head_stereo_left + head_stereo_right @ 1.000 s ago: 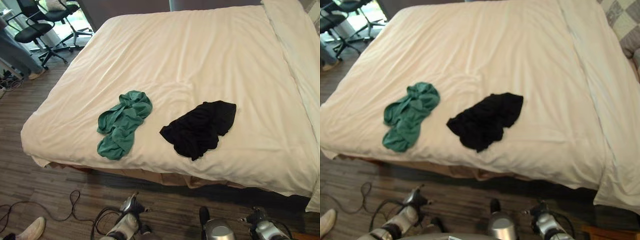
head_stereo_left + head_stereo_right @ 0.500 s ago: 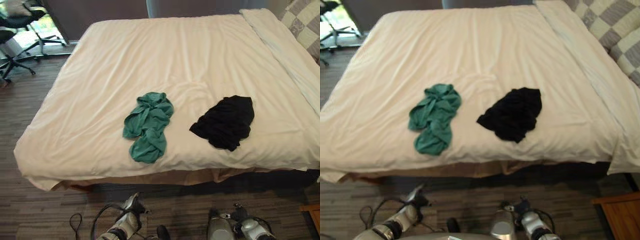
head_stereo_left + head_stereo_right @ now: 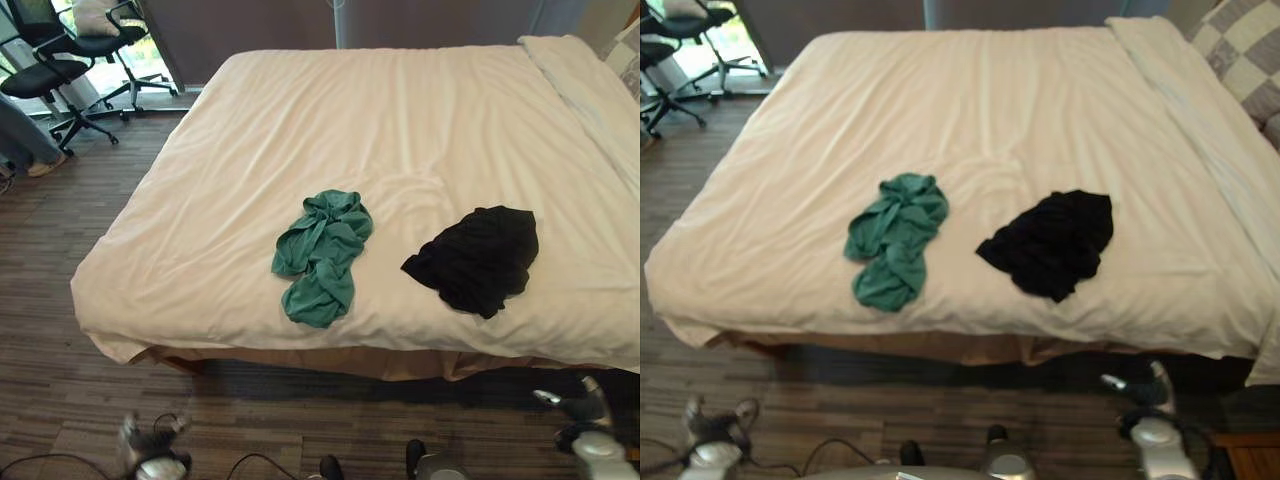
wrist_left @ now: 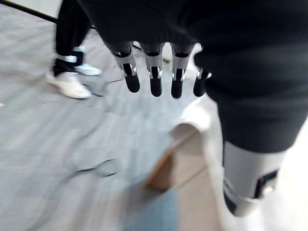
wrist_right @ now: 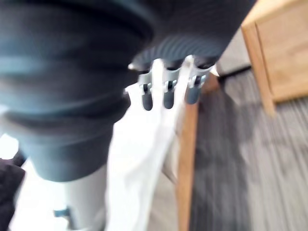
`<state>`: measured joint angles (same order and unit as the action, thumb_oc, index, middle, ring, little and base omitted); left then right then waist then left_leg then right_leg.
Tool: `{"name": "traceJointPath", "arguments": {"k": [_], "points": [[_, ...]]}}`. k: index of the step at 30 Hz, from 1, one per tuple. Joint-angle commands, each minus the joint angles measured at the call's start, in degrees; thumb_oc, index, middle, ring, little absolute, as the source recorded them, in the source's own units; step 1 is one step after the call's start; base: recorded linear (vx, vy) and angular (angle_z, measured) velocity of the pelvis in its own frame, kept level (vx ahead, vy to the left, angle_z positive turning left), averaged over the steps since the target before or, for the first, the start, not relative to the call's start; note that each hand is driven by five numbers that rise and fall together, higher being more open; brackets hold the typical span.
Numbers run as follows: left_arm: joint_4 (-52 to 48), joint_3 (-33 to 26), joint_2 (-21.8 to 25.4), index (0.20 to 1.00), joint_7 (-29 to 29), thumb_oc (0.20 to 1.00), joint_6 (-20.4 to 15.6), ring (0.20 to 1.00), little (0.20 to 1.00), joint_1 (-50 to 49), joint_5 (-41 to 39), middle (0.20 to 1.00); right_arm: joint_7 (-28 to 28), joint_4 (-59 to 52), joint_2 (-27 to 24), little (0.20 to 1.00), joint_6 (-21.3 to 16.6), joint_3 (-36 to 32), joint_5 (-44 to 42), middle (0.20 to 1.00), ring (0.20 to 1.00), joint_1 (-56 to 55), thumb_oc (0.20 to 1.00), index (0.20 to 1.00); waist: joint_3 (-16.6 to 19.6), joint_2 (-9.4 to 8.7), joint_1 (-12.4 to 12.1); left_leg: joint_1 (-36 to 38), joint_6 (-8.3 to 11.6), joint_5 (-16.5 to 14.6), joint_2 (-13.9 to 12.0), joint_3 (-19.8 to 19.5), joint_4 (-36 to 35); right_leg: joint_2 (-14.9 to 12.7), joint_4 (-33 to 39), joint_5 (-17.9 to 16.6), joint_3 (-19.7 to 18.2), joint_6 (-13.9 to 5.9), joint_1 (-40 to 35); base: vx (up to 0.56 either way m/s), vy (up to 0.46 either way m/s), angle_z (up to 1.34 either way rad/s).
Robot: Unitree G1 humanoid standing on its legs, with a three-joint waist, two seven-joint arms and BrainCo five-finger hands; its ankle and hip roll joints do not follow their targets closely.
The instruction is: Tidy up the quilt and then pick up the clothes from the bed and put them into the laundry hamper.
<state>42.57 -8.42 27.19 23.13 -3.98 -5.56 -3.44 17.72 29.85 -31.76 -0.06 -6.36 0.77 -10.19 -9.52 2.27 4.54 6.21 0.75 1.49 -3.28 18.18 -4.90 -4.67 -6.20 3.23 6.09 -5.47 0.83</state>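
Left eye view: crumpled green garment (image 3: 322,256) and black garment (image 3: 477,258) mid-frame on smooth cream quilt (image 3: 400,120). Left robot hand (image 4: 154,72) and right robot hand (image 5: 166,91) straight-fingered, empty.

Two crumpled garments lie on the bed: one teal-green cloth bundle (image 3: 322,256) and one black cloth bundle (image 3: 475,258). One cream quilt (image 3: 400,140) covers the single mattress. Two black swivel office chairs (image 3: 65,58) stand by the window. One light wooden cabinet (image 5: 279,53) sits on the floor. One person's pair of white shoes (image 4: 72,79) shows nearby.
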Motion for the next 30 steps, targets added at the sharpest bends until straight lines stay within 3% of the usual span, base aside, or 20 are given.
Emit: {"name": "traceJointPath", "arguments": {"k": [1,2,5,9,17,24,25,26,27,30], "points": [[-4.4,-2.3,7.1,1.0,3.2,1.0,-4.6,1.0,1.0,5.2,1.8,1.0,1.3,-4.4,-4.4,1.0,-3.1,-0.9,8.5,1.0,1.0,5.1,1.0,1.0,-1.3,-3.56,1.7,1.9,5.0,-4.5,-1.8,-1.6,-0.1,-5.3,9.6,-3.2,-0.9,-5.32,-5.0,0.0,-0.064,-0.03],[-11.5,-2.1,9.5,1.0,3.1,1.0,-6.0,1.0,1.0,6.3,4.0,1.0,1.2,-10.0,-8.4,1.0,-4.0,-2.4,11.9,1.0,1.0,5.1,1.0,1.0,-1.4,-3.33,1.8,2.0,5.21,-4.5,-2.0,-1.5,-0.1,-5.4,9.8,-3.0,-0.7,-5.45,-5.1,0.01,-0.063,-0.04],[-17.5,0.6,12.6,1.0,1.0,1.0,-6.9,1.0,1.0,10.3,6.0,1.0,0.1,-15.2,-14.5,1.0,-4.7,-1.2,15.6,1.0,1.0,8.7,1.0,1.0,-1.6,-2.71,2.1,1.9,5.62,-3.9,-2.5,-1.1,-0.1,-5.3,10.5,-3.4,-0.8,-5.25,-4.8,-0.01,-0.05,-0.01],[-21.3,9.3,15.4,1.0,-2.7,1.0,-6.6,1.0,1.0,19.7,7.1,1.0,-1.4,-19.6,-20.4,1.0,-4.9,7.3,17.9,1.0,1.0,20.4,1.0,1.0,-3.8,-1.37,2.9,-0.3,6.18,-2.4,-3.2,-0.2,-0.1,-4.9,10.4,-4.0,-1.9,-4.95,-1.9,-0.09,-0.034,-0.11],[-14.4,23.0,14.7,1.0,-4.0,1.0,-1.5,1.0,1.0,34.6,16.2,1.0,-1.8,-22.5,-20.4,1.0,-5.0,17.7,20.3,1.0,1.0,31.5,1.0,1.0,-7.1,0.96,5.5,-6.4,7.03,0.2,-4.2,2.6,-0.1,-3.9,10.5,-6.0,-4.0,-5.33,5.7,-0.08,-0.017,-0.2],[0.5,28.8,11.4,1.0,-2.6,1.0,3.6,1.0,1.0,42.3,24.1,1.0,-1.0,-23.0,-19.5,1.0,-5.9,18.2,20.8,1.0,1.0,29.4,1.0,1.0,-8.3,1.5,7.6,-9.3,7.51,1.2,-5.0,4.4,-0.1,-3.3,10.6,-6.7,-4.8,-5.64,9.4,-0.03,-0.034,-0.29],[5.9,29.0,8.5,1.0,-3.6,1.0,5.7,1.0,1.0,43.4,25.6,1.0,-1.1,-23.6,-19.5,1.0,-5.8,17.2,21.2,1.0,1.0,27.1,1.0,1.0,-9.0,1.53,8.2,-9.3,7.66,1.2,-5.2,4.6,-0.1,-3.2,10.4,-6.6,-4.8,-5.73,9.6,0.0,-0.04,-0.2],[7.7,29.1,7.7,0.871,-4.5,0.871,6.3,0.871,0.871,43.6,26.7,0.871,-1.4,-24.2,-19.4,1.0,-5.7,16.5,21.5,1.0,1.0,25.9,1.0,1.0,-9.1,1.5,8.5,-9.4,7.72,1.2,-5.4,4.6,-0.1,-3.2,10.3,-6.5,-4.6,-5.65,9.7,0.0,-0.073,-0.11],[14.0,29.3,5.9,0.2,-6.5,0.2,7.2,0.2,0.2,43.5,28.1,0.2,-1.5,-24.8,-19.9,1.0,-5.7,14.9,21.5,1.0,1.0,24.2,1.0,1.0,-9.4,1.57,8.7,-9.4,7.81,1.3,-5.5,4.6,-0.1,-3.2,10.1,-6.3,-4.4,-5.57,9.7,0.0,-0.049,-0.03],[17.8,29.5,4.8,0.2,-8.1,0.2,7.4,0.2,0.2,42.3,29.9,0.2,-1.8,-25.4,-20.4,1.0,-5.9,14.0,21.7,1.0,1.0,23.5,1.0,1.0,-9.5,1.74,8.7,-9.2,7.91,1.3,-5.6,4.6,-0.1,-3.1,10.1,-6.2,-4.3,-5.48,9.6,0.01,-0.018,0.0]]}}
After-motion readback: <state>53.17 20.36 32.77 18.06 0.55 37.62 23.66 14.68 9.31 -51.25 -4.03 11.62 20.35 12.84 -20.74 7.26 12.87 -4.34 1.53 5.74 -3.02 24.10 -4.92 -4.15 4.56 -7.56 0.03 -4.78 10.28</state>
